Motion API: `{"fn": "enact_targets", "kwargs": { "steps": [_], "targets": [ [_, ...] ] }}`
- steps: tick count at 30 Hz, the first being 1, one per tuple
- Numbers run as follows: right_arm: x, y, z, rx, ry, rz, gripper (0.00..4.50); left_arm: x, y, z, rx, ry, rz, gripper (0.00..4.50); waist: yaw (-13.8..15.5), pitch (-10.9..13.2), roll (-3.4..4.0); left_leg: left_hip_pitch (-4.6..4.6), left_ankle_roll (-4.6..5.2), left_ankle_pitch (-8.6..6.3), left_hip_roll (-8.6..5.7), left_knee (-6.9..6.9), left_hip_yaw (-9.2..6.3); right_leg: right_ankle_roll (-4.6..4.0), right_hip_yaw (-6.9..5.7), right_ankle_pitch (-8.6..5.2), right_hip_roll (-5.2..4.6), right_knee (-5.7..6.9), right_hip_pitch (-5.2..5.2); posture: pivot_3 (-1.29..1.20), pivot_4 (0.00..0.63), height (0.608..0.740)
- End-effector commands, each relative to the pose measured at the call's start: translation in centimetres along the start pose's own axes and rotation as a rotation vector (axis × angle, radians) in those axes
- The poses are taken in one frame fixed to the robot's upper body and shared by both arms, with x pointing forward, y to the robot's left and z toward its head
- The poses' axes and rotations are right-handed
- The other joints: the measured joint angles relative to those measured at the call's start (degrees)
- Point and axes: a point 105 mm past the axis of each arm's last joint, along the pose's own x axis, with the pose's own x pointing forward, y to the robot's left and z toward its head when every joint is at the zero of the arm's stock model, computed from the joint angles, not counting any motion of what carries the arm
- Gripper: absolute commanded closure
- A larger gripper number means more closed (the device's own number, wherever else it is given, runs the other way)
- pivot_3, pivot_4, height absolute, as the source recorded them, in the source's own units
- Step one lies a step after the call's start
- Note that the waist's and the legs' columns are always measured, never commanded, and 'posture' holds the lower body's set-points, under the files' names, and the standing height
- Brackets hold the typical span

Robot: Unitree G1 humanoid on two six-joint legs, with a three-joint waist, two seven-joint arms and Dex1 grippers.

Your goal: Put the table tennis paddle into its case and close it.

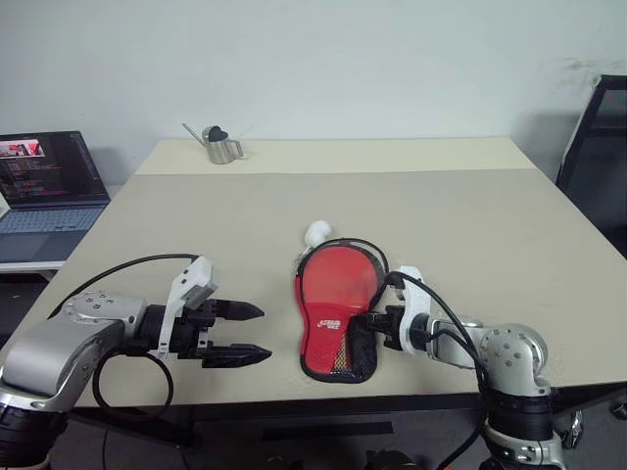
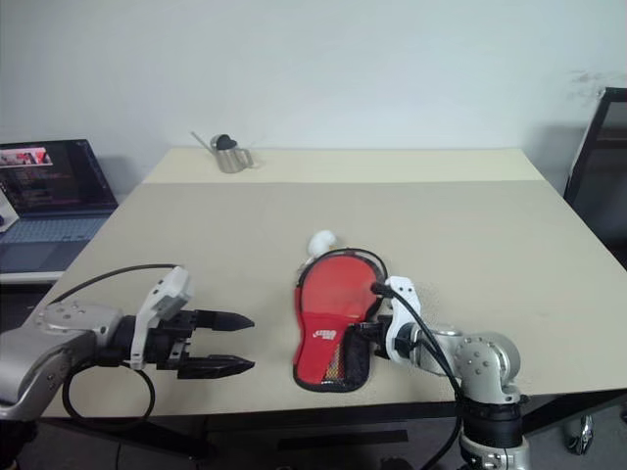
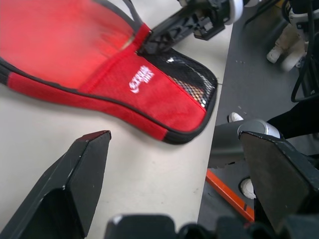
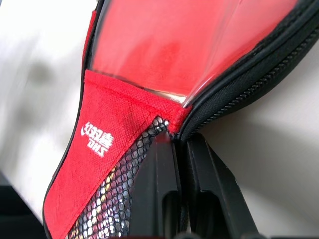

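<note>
The case [image 1: 333, 315] lies flat near the table's front edge, red side up, its mesh-and-logo narrow end [image 3: 149, 94] toward me and its black zip edge [image 4: 259, 74] on the right. A smooth red face behind a shiny panel [image 4: 164, 45] looks like the table tennis paddle inside; its handle is hidden. My right gripper [image 1: 364, 319] is shut on the case's right edge, where the zip meets the red fabric [image 4: 180, 130]. Left of the case my left gripper [image 1: 265, 333] hangs open and apart from it, holding nothing.
A small white round thing [image 1: 315, 233] sits at the case's far end. A metal pitcher [image 1: 222, 145] stands at the far left of the table [image 1: 470, 215]. A laptop [image 1: 49, 186] is off to the left, a black frame [image 1: 598, 147] at the right.
</note>
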Motion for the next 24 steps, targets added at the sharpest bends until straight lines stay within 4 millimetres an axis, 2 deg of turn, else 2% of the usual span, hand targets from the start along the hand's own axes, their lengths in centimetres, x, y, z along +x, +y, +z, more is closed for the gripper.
{"fn": "enact_targets", "kwargs": {
  "steps": [1, 9, 12, 19, 23, 24],
  "targets": [
    [-0.7, 1.0, -0.2, -0.019, 0.007, 0.042, 4.48, -0.4, -0.5, 1.0, 0.048, -0.017, -0.006, 0.0, 0.0, 0.0, 0.0, 0.0, 0.0, 0.0, 0.0, -0.02, 0.0, 0.0, 0.0, 0.0, 0.0, 0.0, -0.01, 0.0, 0.15, 0.74],
    [-0.8, 0.4, -0.3, 0.003, -0.003, 0.004, 4.48, -0.2, -0.2, 1.2, 0.051, -0.029, -0.002, 0.0, 0.0, 0.0, 0.0, 0.0, 0.0, 0.0, -0.01, -0.15, 0.01, -0.03, -0.01, -0.02, -0.01, -0.06, -0.04, 0.0, 0.15, 0.74],
    [-0.8, -0.4, -0.2, 0.026, -0.018, -0.053, 3.78, -0.2, -0.1, 1.3, 0.056, -0.032, 0.001, 0.0, 0.0, 0.0, 0.0, 0.0, 0.0, 0.0, -0.01, -0.17, 0.01, -0.03, -0.02, -0.02, -0.01, -0.06, -0.04, 0.0, 0.15, 0.74],
    [-2.2, -1.7, 0.4, -0.003, -0.065, -0.136, 1.44, -0.1, -0.1, 1.3, 0.056, -0.037, 0.004, 0.0, 0.1, 0.0, 0.0, 0.0, 0.0, 0.0, -0.03, -0.16, 0.01, -0.03, -0.02, -0.02, -0.05, -0.06, -0.04, 0.0, 0.15, 0.74],
    [-3.7, -1.4, 1.8, -0.064, -0.137, -0.133, 0.09, -0.1, -0.1, 1.2, 0.053, -0.044, 0.008, 0.0, 0.4, 0.0, 0.0, -0.01, -0.01, 0.01, -0.11, -0.15, 0.02, -0.02, -0.03, -0.02, -0.14, -0.08, -0.02, 0.0, 0.15, 0.74],
    [-4.0, -1.3, 2.0, -0.078, -0.148, -0.126, 0.04, 0.0, -0.2, 1.2, 0.051, -0.046, 0.008, 0.0, 0.3, 0.0, 0.0, -0.01, -0.01, 0.01, -0.11, -0.15, 0.05, -0.01, -0.02, -0.02, -0.14, -0.09, -0.02, 0.0, 0.15, 0.74]
  ]
}}
